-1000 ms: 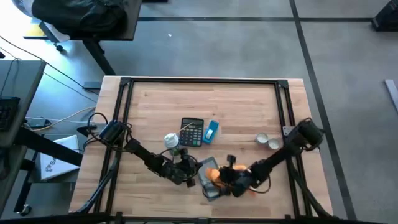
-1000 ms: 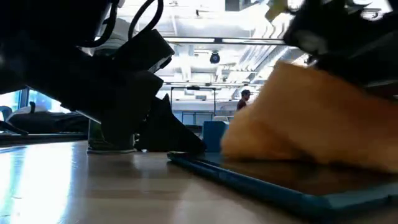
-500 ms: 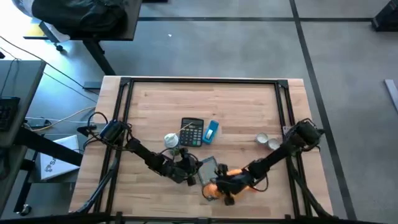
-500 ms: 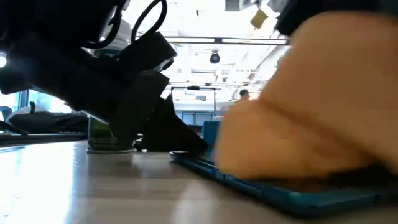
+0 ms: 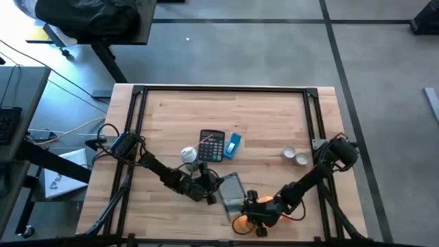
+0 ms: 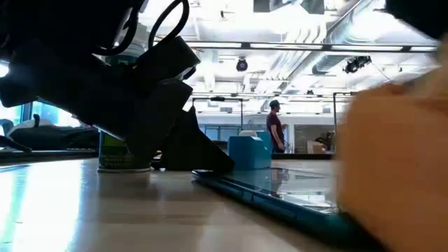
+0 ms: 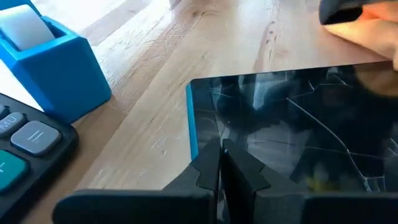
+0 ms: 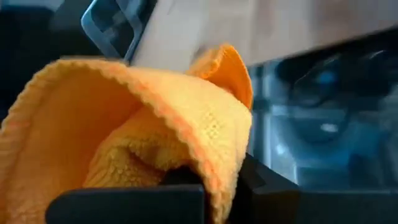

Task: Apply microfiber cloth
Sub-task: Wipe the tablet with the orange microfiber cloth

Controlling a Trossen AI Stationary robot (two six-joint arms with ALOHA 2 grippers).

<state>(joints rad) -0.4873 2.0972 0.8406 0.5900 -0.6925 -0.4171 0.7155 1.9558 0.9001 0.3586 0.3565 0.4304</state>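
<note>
A tablet [image 5: 232,189] with a dark cracked screen and a blue case lies flat on the wooden table, near the front edge. My left gripper [image 5: 210,190] is shut, with its tips on the tablet's left side [image 7: 211,134]. The bright orange microfiber cloth [image 5: 242,223] is bunched at the tablet's near end, and my right gripper [image 5: 252,215] is shut on it. The low view shows the cloth [image 6: 395,168] as a blurred mass by the tablet's near corner [image 6: 329,220]. My left gripper presses its shut fingertips [image 7: 221,163] down on the tablet's screen, just inside its left edge, slanting down from the table's left. The tablet lies flat on the table. My right gripper pinches a bunched fold [image 8: 186,155] of the cloth in several layers between its fingers. The fingers come from the table's right, slanting down. The cloth bulges out slack in front of them; what its underside rests on is hidden.
Behind the tablet lie a black calculator [image 5: 212,145], a blue box [image 5: 234,143] and a small can [image 5: 189,155]. Two small round objects [image 5: 295,156] sit at the right. Black frame rails [image 5: 226,89] run along the table's edges.
My right gripper has drawn the cloth along the tablet's screen toward the table's near edge, from the tablet's middle to its near end. The screen now shows uncovered. The tablet has stayed in place under my left gripper.
</note>
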